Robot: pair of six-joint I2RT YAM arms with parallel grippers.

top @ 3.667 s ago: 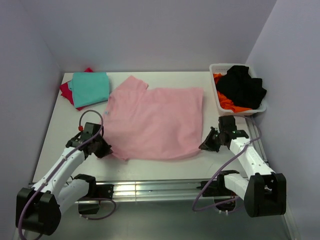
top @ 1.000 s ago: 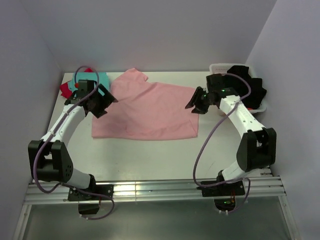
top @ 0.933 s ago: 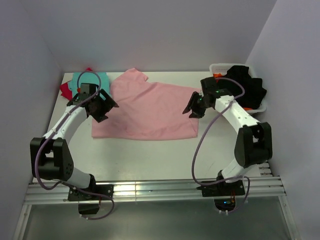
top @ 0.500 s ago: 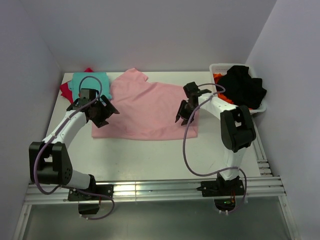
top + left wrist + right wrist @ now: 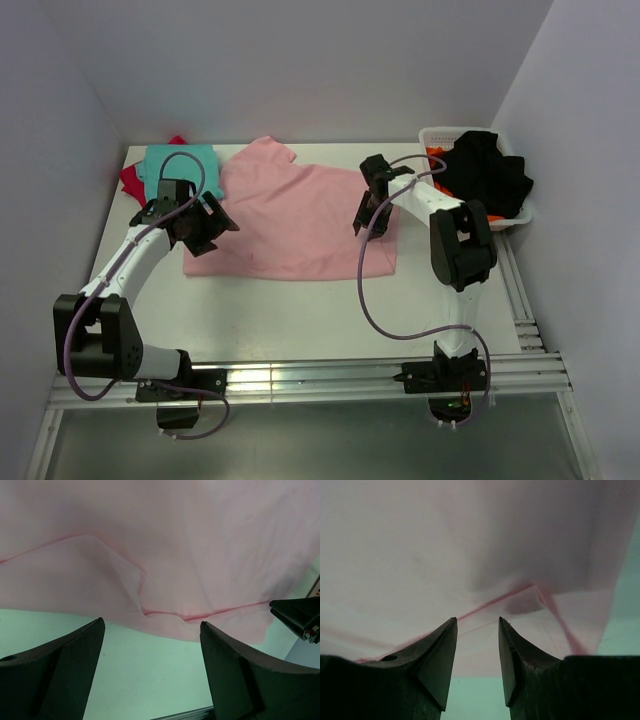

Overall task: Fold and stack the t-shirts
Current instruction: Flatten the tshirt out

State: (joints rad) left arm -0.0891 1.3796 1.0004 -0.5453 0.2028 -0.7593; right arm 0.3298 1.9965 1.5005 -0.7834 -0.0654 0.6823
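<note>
**Pink shirt doubled over, both hands empty**

Your light pink t-shirt [image 5: 290,215] lies doubled over mid-worktop [image 5: 300,310], smooth, one sleeve pointing to the far side. Your left hand [image 5: 212,226] is spread wide over its left edge. Your right hand [image 5: 364,222], fingers slightly parted, pinches nothing.

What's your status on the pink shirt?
Open: left gripper, right gripper, each over a side edge of the pink shirt, holding nothing. It lies flat, partly folded. Far left: teal shirt.
</note>
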